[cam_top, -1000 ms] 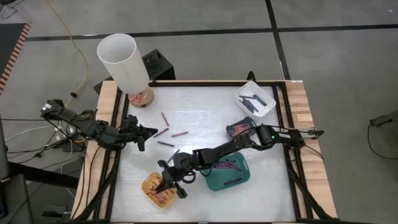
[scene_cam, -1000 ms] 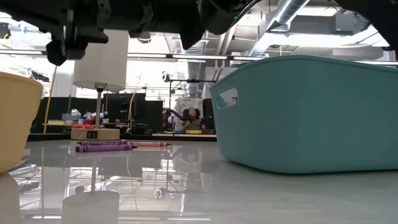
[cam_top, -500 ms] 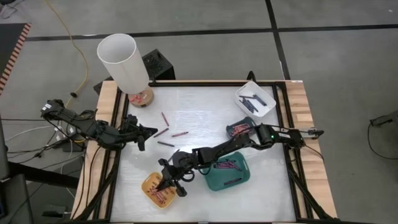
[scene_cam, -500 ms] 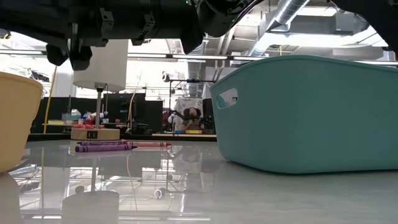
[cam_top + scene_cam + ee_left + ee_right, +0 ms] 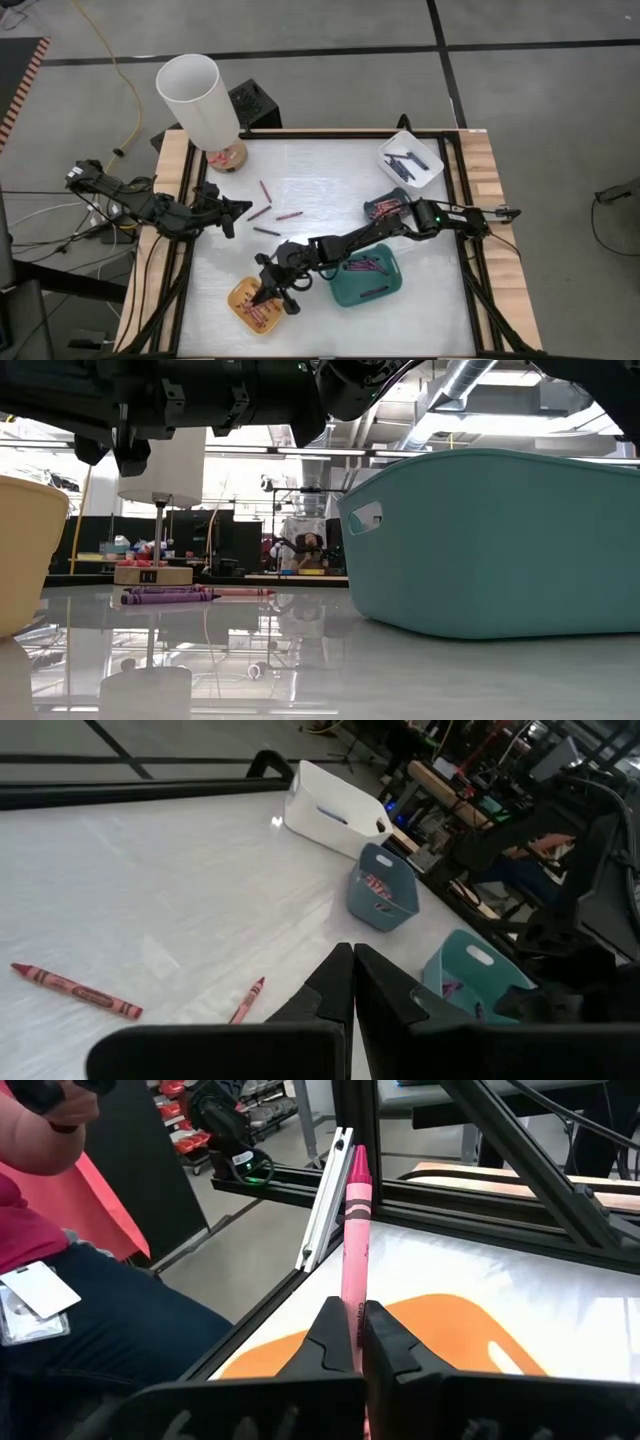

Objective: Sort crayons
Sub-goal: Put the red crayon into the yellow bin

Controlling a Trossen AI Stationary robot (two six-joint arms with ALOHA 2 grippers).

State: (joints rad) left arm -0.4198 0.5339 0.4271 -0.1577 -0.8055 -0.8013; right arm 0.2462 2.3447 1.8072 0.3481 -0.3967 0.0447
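Your pink crayon [image 5: 353, 1230] stands clamped between the closed jaws of the right gripper [image 5: 275, 292], its tip sticking out well past them, and that gripper hangs right over the yellow tray [image 5: 241, 296], which already holds several crayons. Taking the yellow tray as your mark: the teal tray [image 5: 385, 283] sits just beside it on the desk [image 5: 330, 170], with purple sticks inside; four loose crayons [image 5: 273, 214] lie farther up the desk from it, toward the lamp [image 5: 200, 101]. Your left gripper [image 5: 232, 211] waits with jaws shut on nothing, near those loose crayons. The white tray [image 5: 427, 176] stands at the far corner.
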